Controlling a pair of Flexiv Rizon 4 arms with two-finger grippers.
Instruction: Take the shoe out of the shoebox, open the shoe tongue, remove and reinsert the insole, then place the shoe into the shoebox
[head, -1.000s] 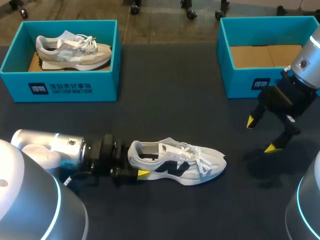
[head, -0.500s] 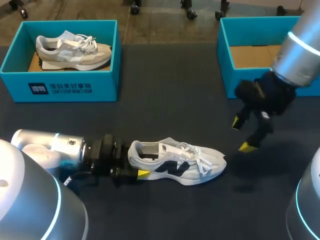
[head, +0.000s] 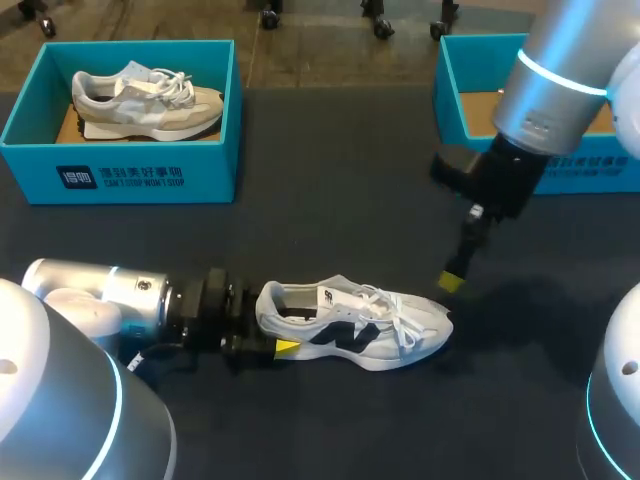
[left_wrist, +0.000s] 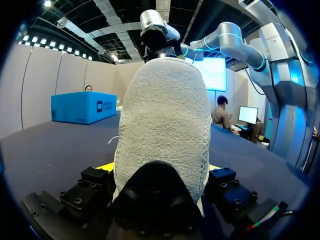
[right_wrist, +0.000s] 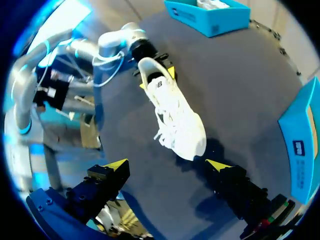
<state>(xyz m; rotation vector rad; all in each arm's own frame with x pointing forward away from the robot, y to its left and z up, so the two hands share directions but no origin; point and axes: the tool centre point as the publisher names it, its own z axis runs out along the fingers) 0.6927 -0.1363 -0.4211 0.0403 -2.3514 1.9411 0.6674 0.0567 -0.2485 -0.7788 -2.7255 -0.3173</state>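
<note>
1. A dark-covered bench (head: 330, 180) is carrying everything. Well beyond the left hand (head: 262, 346), a teal cardboard shoebox (head: 120, 178) is holding a grey-and-beige trainer (head: 145, 100). Just behind the right hand (head: 455, 275), a second teal shoebox (head: 452, 150) is showing its brown floor with no shoe visible in it.
2. The white lace-up sneaker with a dark side mark (head: 355, 325) is lying on the bench, out of any box. Its heel is sitting in the left hand, whose fingers are clamping it from both sides, and its toe is pointing toward the right hand.
3. The right hand is hanging well above the bench, some way off the toe, its fingers spread wide and gripping nothing.
4. The tongue-opening step looks to be the one in hand. To do it well, the left hand should be pinning the heel flat while the right hand travels past the white laces (head: 395, 310). The right hand should pinch only the top edge of the padded tongue (head: 335, 296), then lift it up and toward the toe. Catching a lace loop could drag the whole shoe.
5. The head view is showing just one yellow tip of the right hand, while the right wrist view is showing both tips apart, with the toe ahead of them. The left wrist view is showing the fuzzy heel wedged between its fingers, but it is hiding the tongue and laces.
</note>
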